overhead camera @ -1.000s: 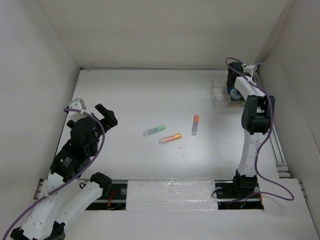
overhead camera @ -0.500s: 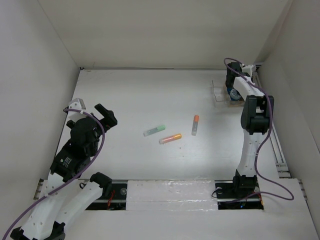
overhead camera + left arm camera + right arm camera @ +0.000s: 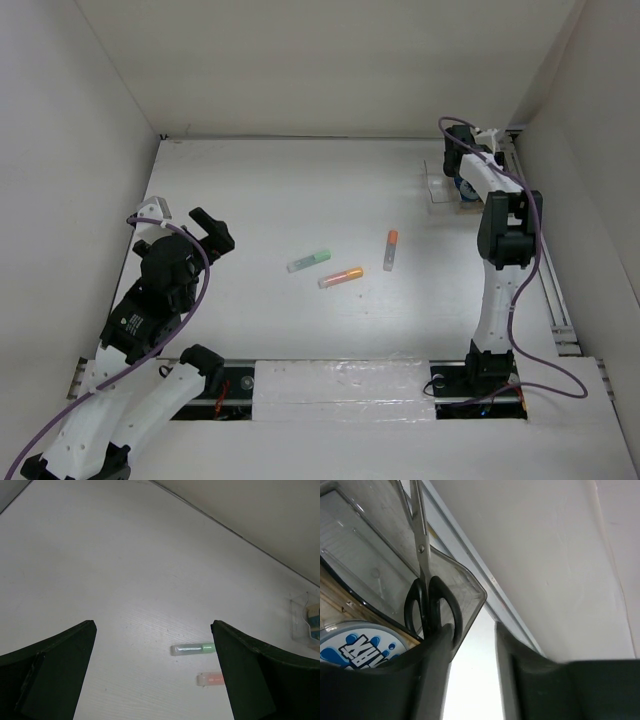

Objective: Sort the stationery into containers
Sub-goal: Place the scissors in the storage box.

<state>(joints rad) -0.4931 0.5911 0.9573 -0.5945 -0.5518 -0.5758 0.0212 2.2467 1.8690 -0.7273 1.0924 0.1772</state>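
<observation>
Even, diffuse light from above fills the overhead view. The white counter (image 3: 300,200) reads bright, shadows on it are faint and soft-edged, and a glossy strip (image 3: 340,378) along the near edge throws a patch of glare. In the left wrist view the left pincer (image 3: 153,630) is underexposed, nearly a silhouette, while the green-ended pen (image 3: 192,649) is small and slightly fuzzy. The right wrist view is shot very close. There the right pincer (image 3: 472,650) is dark and blurred, the scissors (image 3: 432,607) are sharper, and the bright gap between its two sides is blown out to white.
</observation>
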